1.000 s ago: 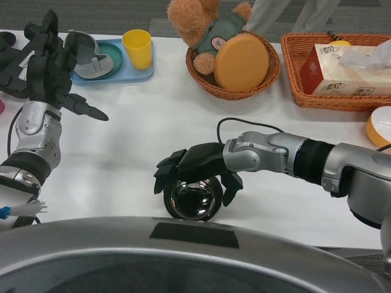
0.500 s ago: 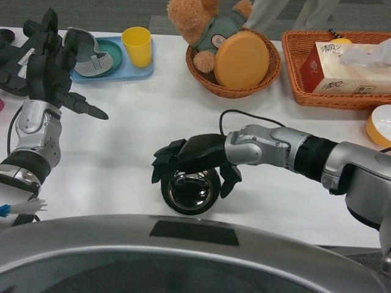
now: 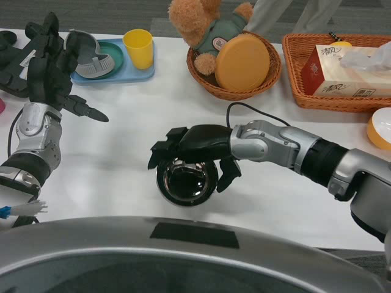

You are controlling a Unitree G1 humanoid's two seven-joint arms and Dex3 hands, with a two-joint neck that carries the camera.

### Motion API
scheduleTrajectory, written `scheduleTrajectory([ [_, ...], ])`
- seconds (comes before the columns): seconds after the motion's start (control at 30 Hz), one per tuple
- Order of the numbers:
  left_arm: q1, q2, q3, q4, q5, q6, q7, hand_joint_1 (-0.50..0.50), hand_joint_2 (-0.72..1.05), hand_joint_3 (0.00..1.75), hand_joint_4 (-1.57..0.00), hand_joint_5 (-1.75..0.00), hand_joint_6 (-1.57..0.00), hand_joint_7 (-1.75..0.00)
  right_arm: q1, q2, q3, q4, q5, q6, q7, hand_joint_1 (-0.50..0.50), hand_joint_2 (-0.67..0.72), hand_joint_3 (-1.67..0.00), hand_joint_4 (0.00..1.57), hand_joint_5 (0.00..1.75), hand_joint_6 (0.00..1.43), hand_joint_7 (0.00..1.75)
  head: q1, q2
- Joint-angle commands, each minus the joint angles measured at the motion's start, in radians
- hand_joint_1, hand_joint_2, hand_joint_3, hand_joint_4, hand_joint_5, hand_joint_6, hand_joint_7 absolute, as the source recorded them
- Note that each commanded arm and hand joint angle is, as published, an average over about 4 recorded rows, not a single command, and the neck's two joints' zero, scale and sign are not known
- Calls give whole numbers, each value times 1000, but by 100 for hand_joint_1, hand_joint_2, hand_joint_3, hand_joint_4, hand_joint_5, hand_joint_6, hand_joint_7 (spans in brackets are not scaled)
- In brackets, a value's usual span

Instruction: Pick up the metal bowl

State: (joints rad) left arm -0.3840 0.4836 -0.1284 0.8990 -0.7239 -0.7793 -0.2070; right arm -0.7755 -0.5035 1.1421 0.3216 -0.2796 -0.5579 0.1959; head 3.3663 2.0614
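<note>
The shiny metal bowl (image 3: 186,183) is near the front middle of the white table (image 3: 122,152), tipped so its dark hollow faces the camera. My right hand (image 3: 195,151) lies over its top. The fingers curl down the bowl's left side and the thumb comes down its right side, so the hand grips the bowl. Whether the bowl still touches the table I cannot tell. My left hand (image 3: 46,61) is raised at the far left with its fingers spread, holding nothing.
At the back left a blue tray (image 3: 131,74) carries a grey item, a green plate and a yellow cup (image 3: 138,47). A round basket (image 3: 235,88) holds a teddy bear and an orange lid. A rectangular basket (image 3: 305,91) holds a tissue box. A person stands behind the table.
My right hand and the bowl have shifted a little left and away from me. The bowl's opening still faces the camera. The left hand has stayed put.
</note>
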Motion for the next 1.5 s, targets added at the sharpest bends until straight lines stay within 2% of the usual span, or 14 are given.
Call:
scheduleTrajectory([
  [0.03, 7, 13, 2, 5, -3, -11, 6, -50, -46, 9, -28, 0, -3, 0, 28, -36, -59, -55, 36, 39, 14, -46, -35, -151, 0, 92, 0, 140, -3, 20],
  [0.27, -1, -9, 16, 2, -3, -15, 8, -50, -46, 9, -27, 0, -3, 0, 82, -83, -181, -180, 33, 155, 63, -46, -40, -151, 3, 116, 0, 147, -18, 81],
  [0.37, -3, -22, 26, -5, -3, -18, 6, -50, -46, 9, -26, 0, -3, 0, 97, -108, -239, -237, 29, 204, 79, -46, -40, -151, 3, 116, 0, 147, -31, 122],
  [0.47, -3, -39, 42, -14, -2, -22, 6, -50, -41, 9, -26, 0, -1, 0, 106, -135, -298, -301, 13, 256, 96, -46, -41, -151, 5, 124, 0, 150, -43, 159],
  [0.57, -3, -45, 47, -17, -2, -25, 6, -50, -37, 9, -26, 0, -1, 0, 110, -144, -320, -323, 3, 274, 102, -46, -41, -151, 6, 126, 0, 147, -49, 192],
  [0.77, -2, -89, 71, -38, 7, -38, 5, -50, -37, 9, -22, 0, 0, 0, 130, -199, -418, -450, -5, 404, 134, -46, -35, -151, 9, 136, 0, 150, -49, 248],
  [0.83, -1, -100, 72, -42, 8, -43, 5, -50, -37, 9, -22, 0, 0, 0, 139, -211, -449, -478, -5, 426, 137, -46, -38, -151, 9, 136, 0, 154, -50, 266],
  [0.93, 1, -110, 74, -47, 12, -44, 5, -50, -37, 9, -19, 0, 0, 0, 153, -222, -481, -497, -3, 432, 137, -46, -41, -151, 9, 136, 0, 154, -53, 284],
  [1.07, 0, -117, 77, -55, 19, -44, 5, -50, -37, 9, -17, 0, 0, 0, 172, -230, -510, -511, 0, 441, 135, -46, -41, -151, 9, 145, 0, 154, -55, 322],
  [1.3, -16, -129, 93, -60, 45, -36, 5, -50, -37, 9, -15, 0, 0, 0, 226, -235, -606, -541, -8, 450, 135, -46, -41, -151, 10, 145, 0, 154, -78, 391],
  [1.5, -29, -130, 102, -56, 110, -29, 5, -50, -37, 9, -15, 0, 0, 0, 264, -236, -657, -554, -20, 462, 135, -46, -41, -151, 11, 145, 0, 154, -97, 437],
])
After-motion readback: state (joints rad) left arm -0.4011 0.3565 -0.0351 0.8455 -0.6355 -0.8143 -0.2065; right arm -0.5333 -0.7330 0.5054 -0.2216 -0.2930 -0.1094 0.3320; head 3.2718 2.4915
